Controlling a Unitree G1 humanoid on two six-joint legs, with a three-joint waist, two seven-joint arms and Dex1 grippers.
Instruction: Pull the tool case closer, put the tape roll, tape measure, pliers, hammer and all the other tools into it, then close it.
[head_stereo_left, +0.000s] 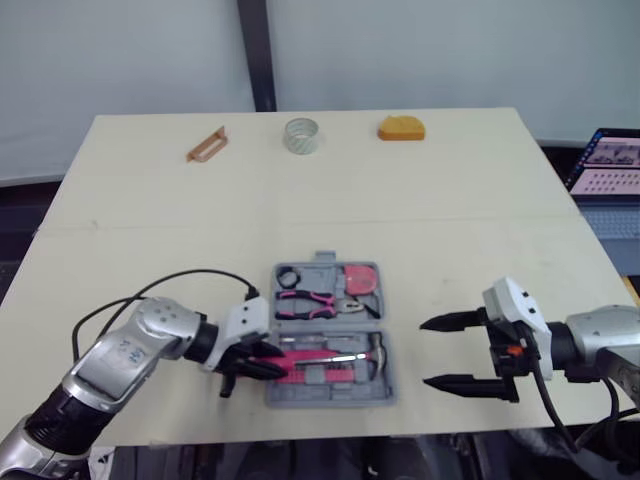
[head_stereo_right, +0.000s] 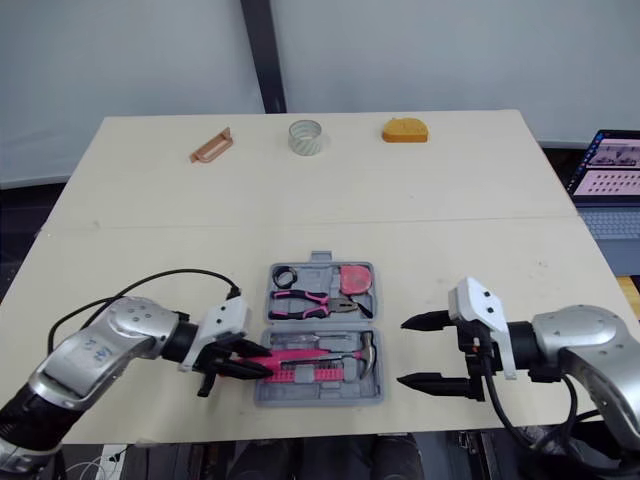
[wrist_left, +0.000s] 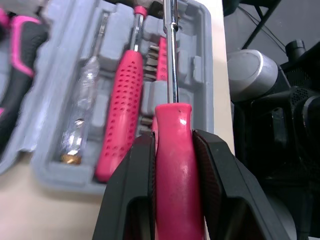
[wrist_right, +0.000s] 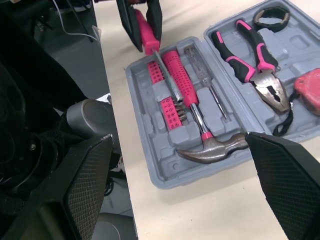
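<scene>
My left gripper (head_stereo_left: 250, 365) sits at the left edge of the open tool case (head_stereo_left: 325, 262), which lies at the near middle of the table (head_stereo_left: 480, 230). Its two fingers (wrist_left: 130, 185) are clamped on the pink handle of a screwdriver (wrist_left: 175, 165), and the steel shaft reaches out over the near half of the case, above the row of bits (wrist_right: 172, 116). I cannot tell whether the shaft touches the tray.

My right gripper (head_stereo_left: 428, 352) hangs to the right of the case, apart from it, with its fingers spread wide and nothing between them.

In the near half I count one hammer (wrist_right: 210, 147) with a pink grip and one clear-handled tester (wrist_left: 80, 120) beside it. The far half holds one pair of pliers (head_stereo_left: 310, 300), one red tape measure (head_stereo_left: 360, 278) and one small black ring (head_stereo_left: 288, 276).

Three things lie well apart from both grippers along the far edge: one tape roll (head_stereo_left: 301, 135) in the middle, one orange block (head_stereo_left: 401, 128) to its right, and one thin brown tool (head_stereo_left: 207, 145) to its left. A laptop (head_stereo_left: 610, 165) sits off the table's right side.
</scene>
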